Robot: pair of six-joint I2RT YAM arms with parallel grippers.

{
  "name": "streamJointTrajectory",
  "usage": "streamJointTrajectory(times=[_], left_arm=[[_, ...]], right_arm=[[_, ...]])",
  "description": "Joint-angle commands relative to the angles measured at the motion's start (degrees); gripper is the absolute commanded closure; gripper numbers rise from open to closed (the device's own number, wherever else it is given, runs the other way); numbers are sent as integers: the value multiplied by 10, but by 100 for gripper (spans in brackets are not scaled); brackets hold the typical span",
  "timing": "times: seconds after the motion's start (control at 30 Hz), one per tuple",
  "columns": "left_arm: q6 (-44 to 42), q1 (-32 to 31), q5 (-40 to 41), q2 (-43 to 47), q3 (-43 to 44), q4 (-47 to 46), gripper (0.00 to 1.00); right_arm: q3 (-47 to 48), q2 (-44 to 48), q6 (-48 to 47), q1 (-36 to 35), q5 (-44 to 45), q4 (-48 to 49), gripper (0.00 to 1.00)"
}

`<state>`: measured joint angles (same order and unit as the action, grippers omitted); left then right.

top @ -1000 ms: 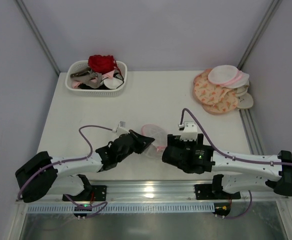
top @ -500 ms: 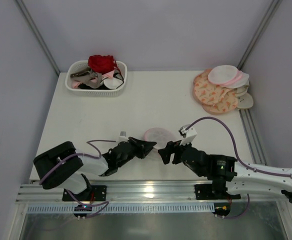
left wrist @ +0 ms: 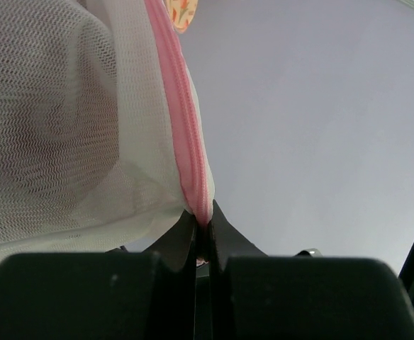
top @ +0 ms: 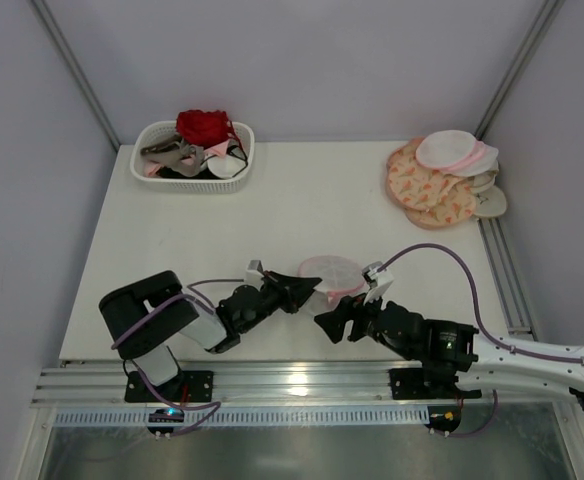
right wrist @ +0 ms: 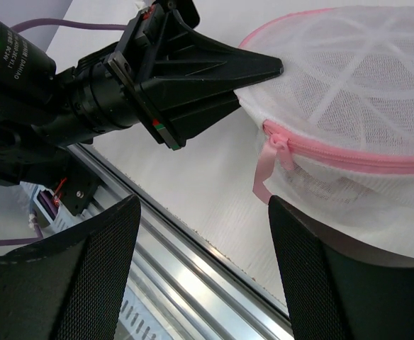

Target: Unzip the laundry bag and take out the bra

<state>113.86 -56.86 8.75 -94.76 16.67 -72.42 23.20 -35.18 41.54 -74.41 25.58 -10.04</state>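
Since a second ago the left gripper (top: 310,286) has carried the laundry bag (top: 334,270) a little to the right along the counter (top: 302,200); the right gripper (top: 332,322) has dropped back toward the near rail (top: 302,380) and now faces the bag from below.

Left gripper (left wrist: 202,234): pressed together, pinching the pink zipper (left wrist: 186,142) rim of the bag (left wrist: 65,127), white mesh bulging up and to the left of its fingertips.

Right gripper (right wrist: 203,276): fingers spread with nothing between them; the bag (right wrist: 356,92) sits just ahead and to its right, and the pink zipper pull (right wrist: 271,166) hangs off the rim just beyond the gap, not touched.

The counter is plain white and matt; far ahead of the left gripper, at the back left corner, stands a white slotted basket (top: 172,183) with a red cloth (top: 202,125) on top of its contents; far ahead of the right gripper, at the back right, lies a stack of peach-patterned round pouches (top: 427,190); pale lilac walls (top: 292,60) close the space on three sides, with grey metal posts (top: 75,72) rising from the back corners; the rail is brushed aluminium and carries both arm bases.
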Motion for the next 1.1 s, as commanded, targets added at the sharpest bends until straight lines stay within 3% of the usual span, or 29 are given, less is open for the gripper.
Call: streamJointTrajectory(times=[0.0,0.53,0.67,0.83,0.93,1.07], left_arm=[[34,3,-30,-16,8,-89,100],[43,0,-60,-9,1,-112,100],[51,-1,-59,-22,3,-134,100],[58,-7,-65,-40,15,-161,100],[57,-8,-65,-39,13,-160,100],[52,-8,-64,-28,8,-160,100]], right_arm=[[-3,12,6,10,5,32,24],[-18,9,-19,84,-53,66,29],[-24,6,-18,88,-63,80,36],[-29,5,-17,93,-60,82,59],[-28,10,-16,96,-55,74,68],[-25,12,-14,101,-37,52,70]])
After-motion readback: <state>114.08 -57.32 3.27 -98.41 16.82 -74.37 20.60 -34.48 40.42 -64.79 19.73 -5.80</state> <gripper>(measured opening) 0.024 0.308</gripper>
